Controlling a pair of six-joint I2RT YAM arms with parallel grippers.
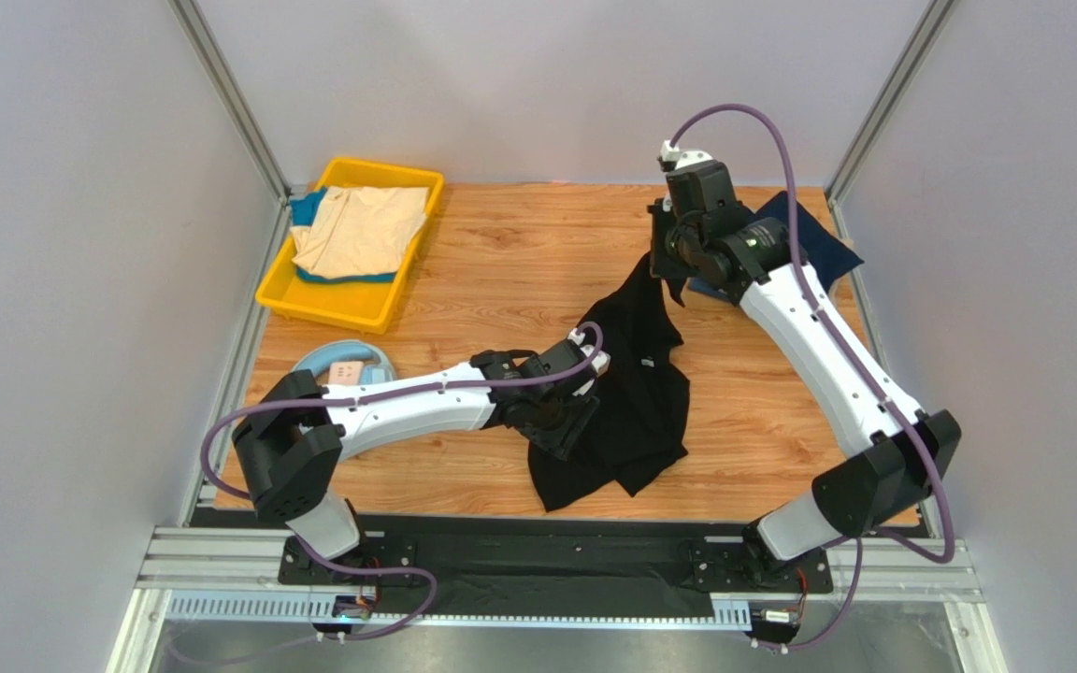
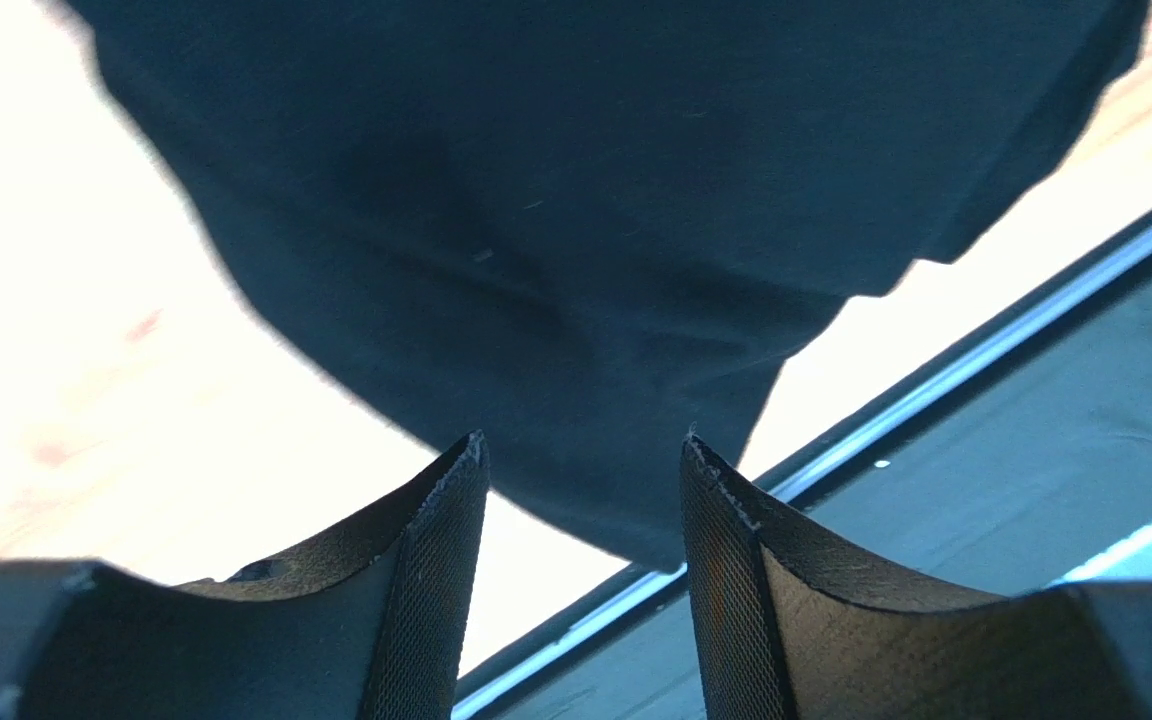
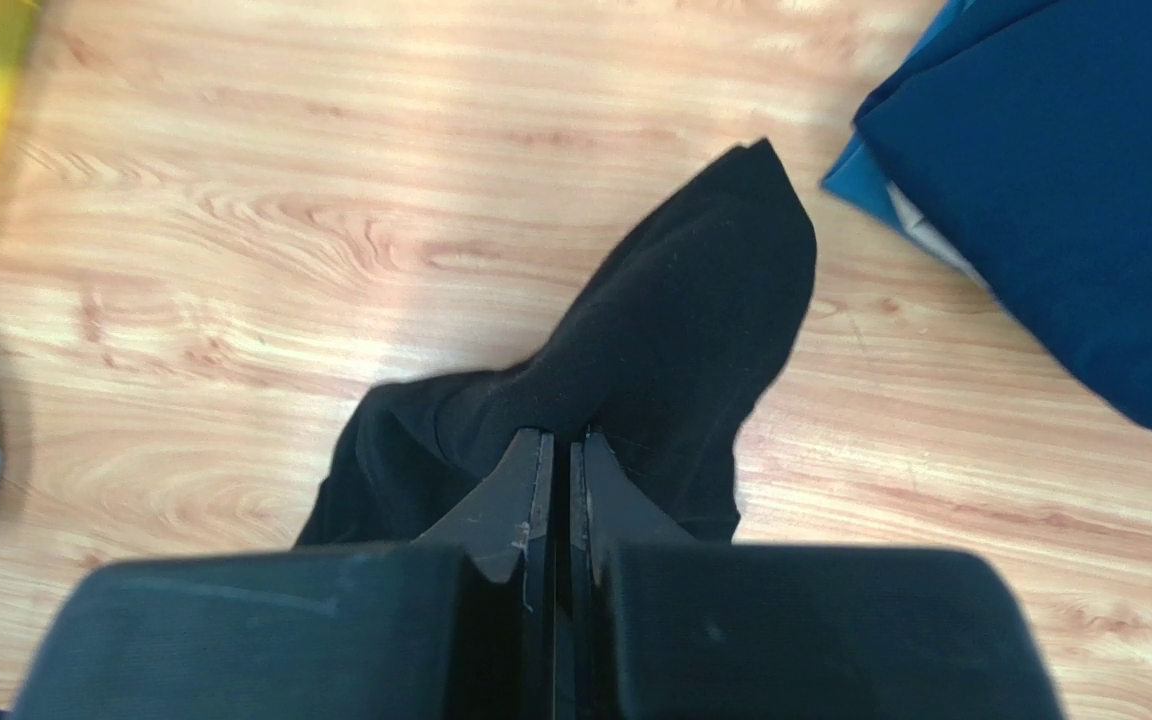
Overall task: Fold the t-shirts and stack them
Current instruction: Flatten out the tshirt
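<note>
A large black t-shirt [image 1: 638, 386] lies crumpled mid-table, its upper end pulled up toward the back right. My right gripper [image 1: 671, 274] is shut on that raised end; in the right wrist view the cloth [image 3: 657, 330] bunches at the closed tips of the gripper [image 3: 567, 443]. My left gripper [image 1: 568, 428] hovers over the shirt's left lower part. In the left wrist view it [image 2: 582, 465] is open, the black cloth [image 2: 582, 225] lying beyond the tips with nothing pinched. A navy t-shirt [image 1: 822, 236] lies folded at the back right. A beige t-shirt [image 1: 359, 227] rests in the tray.
The yellow tray [image 1: 277, 292] stands at the back left, a blue cloth [image 1: 308, 208] showing under the beige shirt. Light-blue headphones [image 1: 343, 368] lie by the left arm. The table's near edge and metal rail [image 2: 988, 345] run close under the left gripper. Grey walls enclose the table.
</note>
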